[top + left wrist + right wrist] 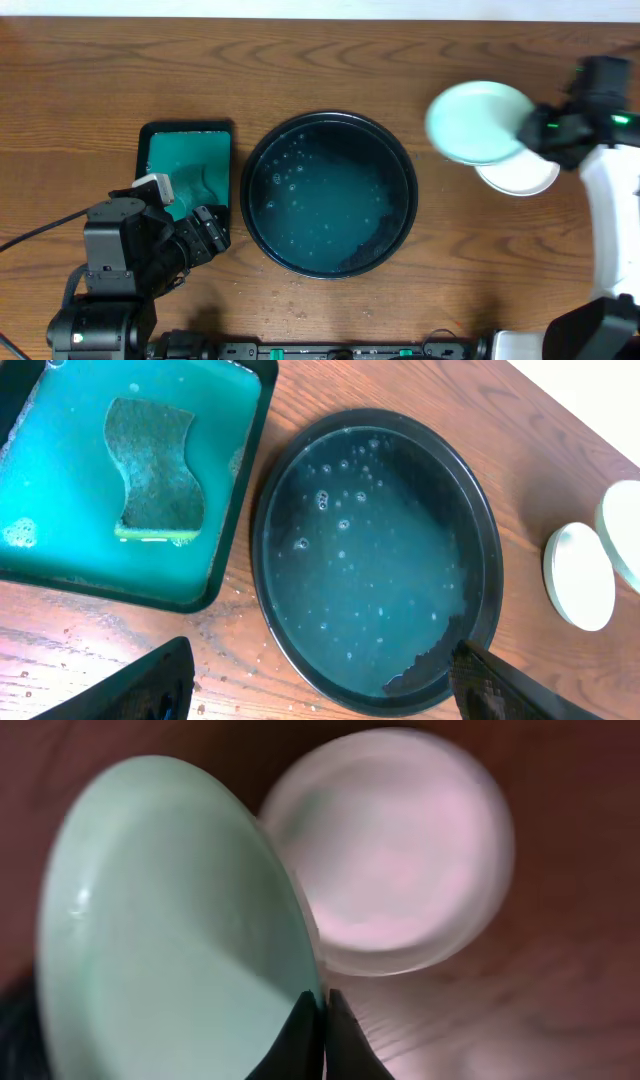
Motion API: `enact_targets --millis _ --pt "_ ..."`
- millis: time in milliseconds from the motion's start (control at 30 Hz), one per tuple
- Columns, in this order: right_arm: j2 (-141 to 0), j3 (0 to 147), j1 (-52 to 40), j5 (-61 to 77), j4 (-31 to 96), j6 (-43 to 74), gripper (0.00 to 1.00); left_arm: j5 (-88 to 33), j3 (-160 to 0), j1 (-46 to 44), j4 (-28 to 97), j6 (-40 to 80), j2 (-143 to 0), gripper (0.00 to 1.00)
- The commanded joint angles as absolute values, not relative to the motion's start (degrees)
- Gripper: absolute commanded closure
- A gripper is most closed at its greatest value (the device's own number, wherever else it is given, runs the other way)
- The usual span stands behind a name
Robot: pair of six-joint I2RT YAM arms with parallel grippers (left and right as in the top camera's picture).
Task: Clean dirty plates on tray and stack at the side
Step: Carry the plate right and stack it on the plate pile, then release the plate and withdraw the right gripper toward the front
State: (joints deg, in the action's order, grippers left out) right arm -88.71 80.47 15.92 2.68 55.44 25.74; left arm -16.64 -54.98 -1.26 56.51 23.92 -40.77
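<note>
Nearly done: the large round black shallow tray (330,195) mid-table holds only soapy water. The right tool (322,1010), clenched on the round pale mint plate (478,122), hangs it partly over a round white plate (520,178) near the table's right edge; setting it down is left. Meanwhile the left tool (212,233) is released.

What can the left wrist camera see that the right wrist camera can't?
Only the left wrist camera sees the sponge lying in the green tray, the black tray with bubbly water, and the left gripper, open. Only the right wrist camera sees the right gripper pinched shut on the rim of the mint plate. Both see that mint plate and the white plate on the table.
</note>
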Motion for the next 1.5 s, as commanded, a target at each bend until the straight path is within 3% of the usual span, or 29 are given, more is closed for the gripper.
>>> enact_targets --millis 0,200,733,1000,1300,1467 --pt "-89.6 80.8 22.5 4.4 56.4 27.8 0.99 -17.5 -55.0 -1.5 56.5 23.1 -40.8 0.18" --pt "-93.0 80.8 28.6 1.7 58.5 27.6 0.98 -17.5 -55.0 -1.5 56.5 23.1 -40.8 0.18" --pt "-106.8 80.8 28.7 1.4 54.9 27.6 0.99 -17.5 -55.0 -1.5 56.5 23.1 -40.8 0.18" --pt "-106.8 80.8 27.0 6.8 50.0 22.2 0.68 -17.5 -55.0 -1.5 56.5 23.2 -40.8 0.18" --pt "-105.9 80.9 22.1 20.1 47.5 10.5 0.62 -17.5 -55.0 -1.5 56.5 23.1 -40.8 0.18" --pt "-100.9 80.9 17.4 19.5 46.0 6.1 0.60 -17.5 -55.0 -1.5 56.5 23.2 -40.8 0.18"
